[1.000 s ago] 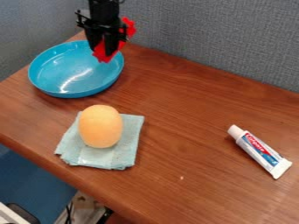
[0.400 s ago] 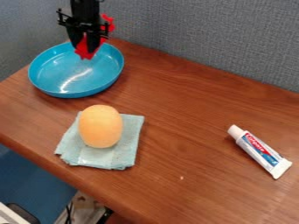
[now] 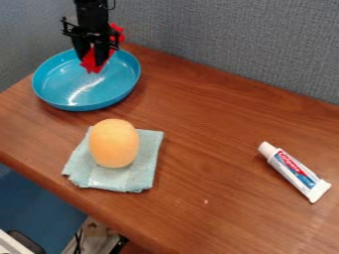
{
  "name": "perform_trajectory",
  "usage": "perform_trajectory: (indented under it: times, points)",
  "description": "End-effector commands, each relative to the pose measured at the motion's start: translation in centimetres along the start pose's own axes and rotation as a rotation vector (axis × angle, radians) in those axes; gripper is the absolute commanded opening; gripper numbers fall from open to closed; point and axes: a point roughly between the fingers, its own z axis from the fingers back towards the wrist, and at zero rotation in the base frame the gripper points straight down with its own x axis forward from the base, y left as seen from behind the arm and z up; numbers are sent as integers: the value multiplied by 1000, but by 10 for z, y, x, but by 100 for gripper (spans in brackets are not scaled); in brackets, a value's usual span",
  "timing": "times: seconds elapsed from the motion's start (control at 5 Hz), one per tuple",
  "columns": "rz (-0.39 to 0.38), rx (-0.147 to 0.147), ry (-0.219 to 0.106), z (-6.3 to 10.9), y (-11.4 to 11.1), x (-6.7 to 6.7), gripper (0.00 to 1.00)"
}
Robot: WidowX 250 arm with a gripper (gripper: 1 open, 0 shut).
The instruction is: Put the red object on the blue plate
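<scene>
The blue plate sits at the table's far left, round and cyan with a raised rim. My black gripper points straight down over the plate's back part. It is shut on the red object, a bright red block that sticks out between and beside the fingers. The block hangs just above the plate's inner surface; whether it touches the dish I cannot tell.
An orange egg-shaped object rests on a pale blue-green cloth near the front edge. A white toothpaste tube lies at the right. A grey wall stands behind the wooden table.
My gripper, with the red block in it, has moved left from the plate's right rim to over the plate and sunk slightly.
</scene>
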Motion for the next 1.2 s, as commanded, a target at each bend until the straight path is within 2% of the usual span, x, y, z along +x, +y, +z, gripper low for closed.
perform_trajectory:
  times: [0.0,0.2,1.0]
  points:
    - [21,37,-51,18,17,5,0]
    - [24,39,-43,14,19,4,0]
    - [23,24,-34,15,20,0,0]
